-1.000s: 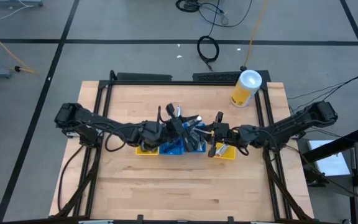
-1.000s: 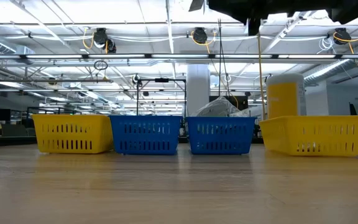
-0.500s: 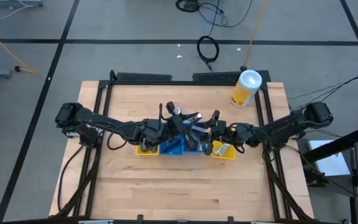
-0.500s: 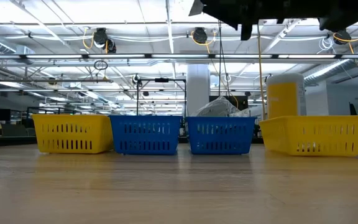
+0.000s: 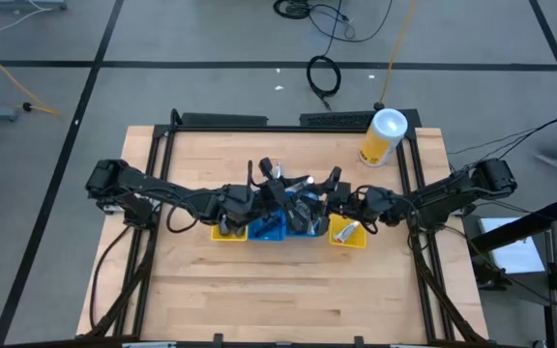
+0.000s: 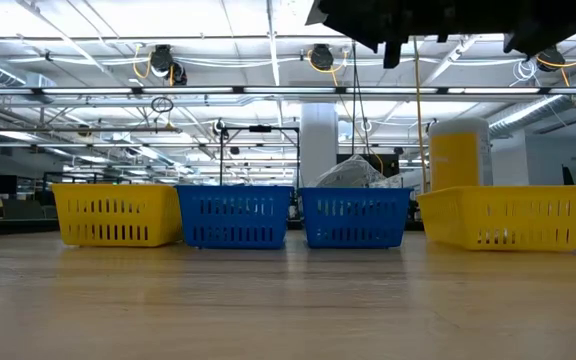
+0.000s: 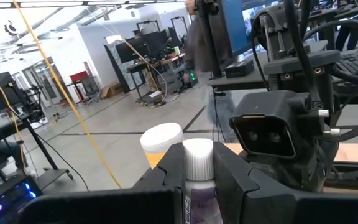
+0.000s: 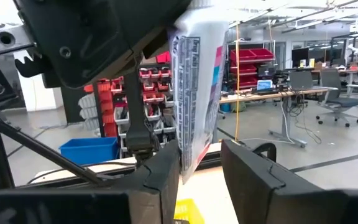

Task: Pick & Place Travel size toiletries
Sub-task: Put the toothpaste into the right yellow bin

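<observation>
1. The left tool [image 7: 199, 186] is closed on a small bottle [image 7: 198, 155]. The body is clamped between both fingers and the white cap is left sticking out past the tips.
2. The right tool [image 8: 202, 155] is open. Its fingers stand either side of the same bottle [image 8: 196, 81], and a gap can be seen on one side.
3. Both tools are held nose to nose in the air, above the blue bin [image 5: 269, 230] and near the yellow bin [image 5: 348, 235]. The bottle is held well above the table [image 5: 288, 290].
4. The bottle is judged light, with a thin, squeezable wall and a glossy printed label, so slipping is likely.
5. A hold across the mid-body is advised, not on the cap, and with modest pressure.
6. More toiletries are seen heaped in the bins, but the pieces cannot be told apart.
</observation>
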